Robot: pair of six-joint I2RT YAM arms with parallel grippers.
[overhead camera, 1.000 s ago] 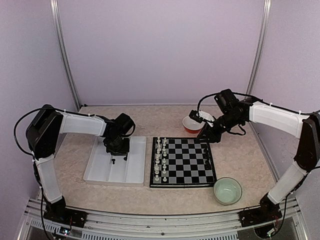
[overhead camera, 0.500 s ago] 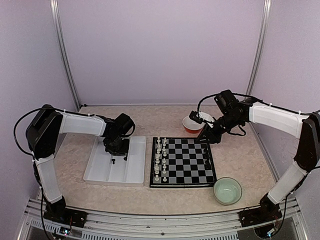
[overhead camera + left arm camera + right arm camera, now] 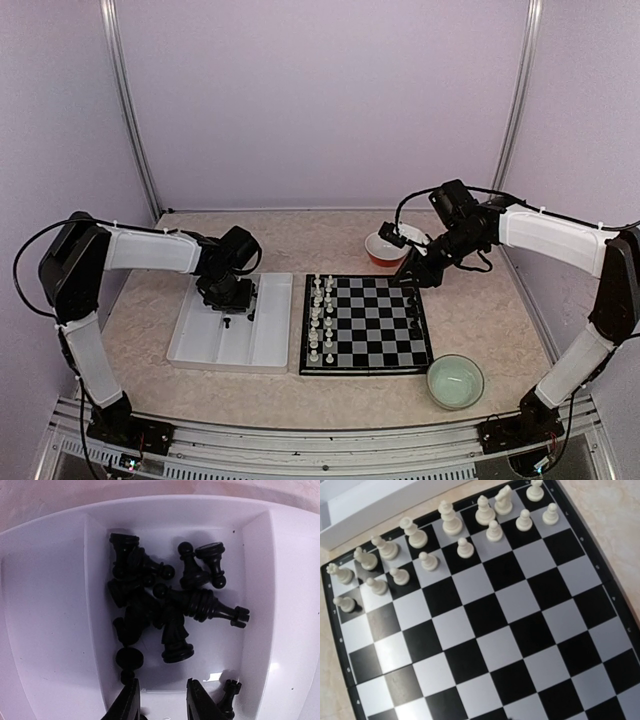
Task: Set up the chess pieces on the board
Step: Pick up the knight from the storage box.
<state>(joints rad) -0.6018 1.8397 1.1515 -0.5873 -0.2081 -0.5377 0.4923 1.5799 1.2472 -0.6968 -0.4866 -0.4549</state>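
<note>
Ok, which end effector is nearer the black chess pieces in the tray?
Left. The left end effector hangs just above the black chess pieces in the white tray; the right end effector is over the far right corner of the chessboard, beside the red bowl.

Robot test cell in a lab, not a home. Closed in by plain lilac panels across the upper frame, joined by 2 metal posts at upper left and upper right. Floored with a marble-patterned tabletop. Along the bottom edge, an aluminium rail with 2 bolted arm bases at lower left and lower right.
</note>
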